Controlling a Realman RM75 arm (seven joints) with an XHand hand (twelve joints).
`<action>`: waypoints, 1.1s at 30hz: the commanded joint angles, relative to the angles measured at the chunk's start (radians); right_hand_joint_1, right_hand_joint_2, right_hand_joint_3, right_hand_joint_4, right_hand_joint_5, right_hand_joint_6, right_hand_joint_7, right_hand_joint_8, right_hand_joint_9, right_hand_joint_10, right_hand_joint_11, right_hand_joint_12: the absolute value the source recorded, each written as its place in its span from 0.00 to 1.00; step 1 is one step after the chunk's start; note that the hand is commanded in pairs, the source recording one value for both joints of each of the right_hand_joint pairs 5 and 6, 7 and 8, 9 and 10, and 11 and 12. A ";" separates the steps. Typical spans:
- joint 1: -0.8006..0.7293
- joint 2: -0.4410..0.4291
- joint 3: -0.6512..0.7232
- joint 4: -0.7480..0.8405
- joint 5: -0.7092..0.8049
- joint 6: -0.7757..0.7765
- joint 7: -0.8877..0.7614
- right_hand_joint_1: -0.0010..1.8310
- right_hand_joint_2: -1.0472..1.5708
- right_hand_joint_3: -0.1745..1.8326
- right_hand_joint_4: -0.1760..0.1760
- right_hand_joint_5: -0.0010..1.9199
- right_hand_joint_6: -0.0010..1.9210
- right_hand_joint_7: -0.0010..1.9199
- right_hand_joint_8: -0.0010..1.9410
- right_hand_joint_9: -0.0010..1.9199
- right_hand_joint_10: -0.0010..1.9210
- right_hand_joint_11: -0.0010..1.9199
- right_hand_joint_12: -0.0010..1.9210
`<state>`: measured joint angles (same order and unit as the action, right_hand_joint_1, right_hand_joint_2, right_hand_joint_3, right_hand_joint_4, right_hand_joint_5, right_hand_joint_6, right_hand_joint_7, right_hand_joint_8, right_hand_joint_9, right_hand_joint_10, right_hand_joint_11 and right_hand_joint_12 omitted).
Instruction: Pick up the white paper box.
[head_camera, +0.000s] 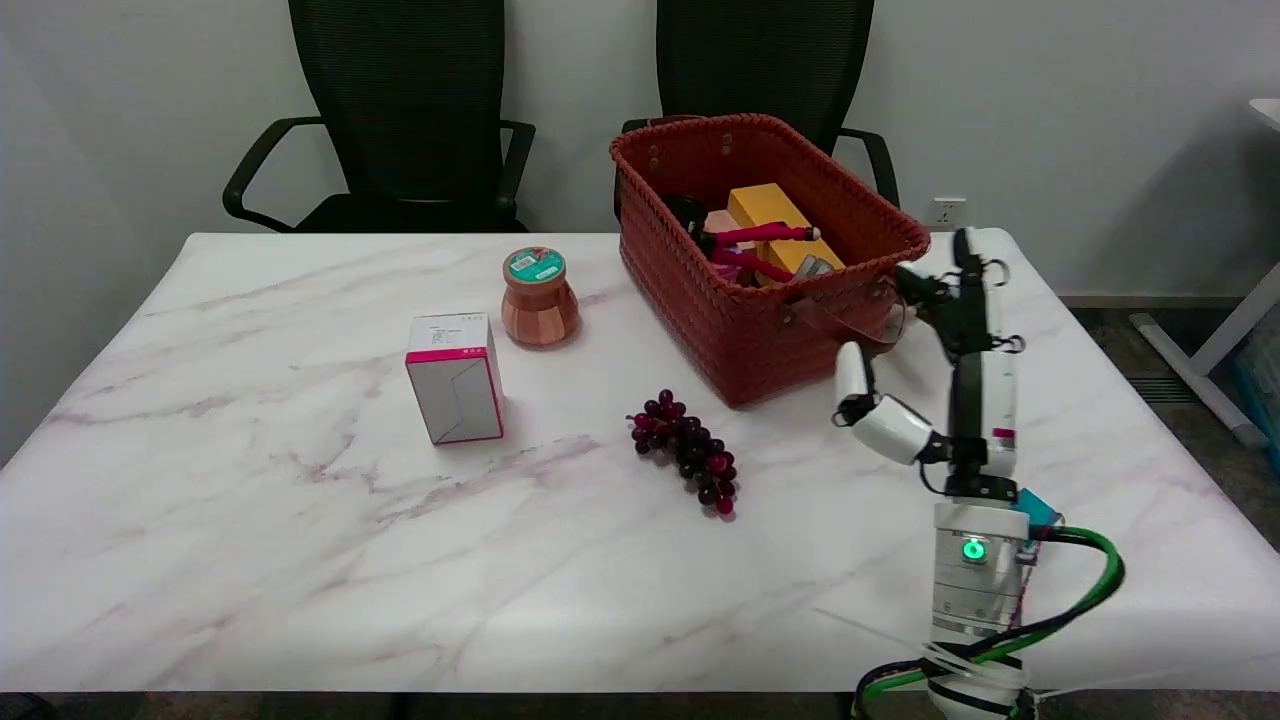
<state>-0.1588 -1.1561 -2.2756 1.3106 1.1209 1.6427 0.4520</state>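
Nothing is picked up yet: the box (455, 377) stands on the worktop (300, 560) at centre left, well apart from the right hand (945, 360) at lower right, fingers apart and empty.

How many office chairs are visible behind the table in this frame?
2. One black chair stands behind the table's far left edge; the other black chair stands behind the red woven basket, which partly hides it. Both are cut off at the top.
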 joint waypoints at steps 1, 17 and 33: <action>0.022 -0.029 -0.034 0.065 -0.040 -0.349 0.088 0.58 0.63 0.56 0.50 0.05 0.05 0.24 0.24 0.23 0.23 0.20 0.20; 0.031 -0.029 -0.026 0.100 -0.102 -0.522 0.161 0.58 0.62 0.56 0.50 0.05 0.05 0.24 0.23 0.23 0.23 0.19 0.19; 0.049 -0.051 -0.015 0.139 -0.116 -0.705 0.161 0.59 0.61 0.54 0.50 0.05 0.05 0.24 0.23 0.23 0.23 0.19 0.19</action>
<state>-0.1245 -1.1899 -2.2996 1.4064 1.0293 1.1201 0.5953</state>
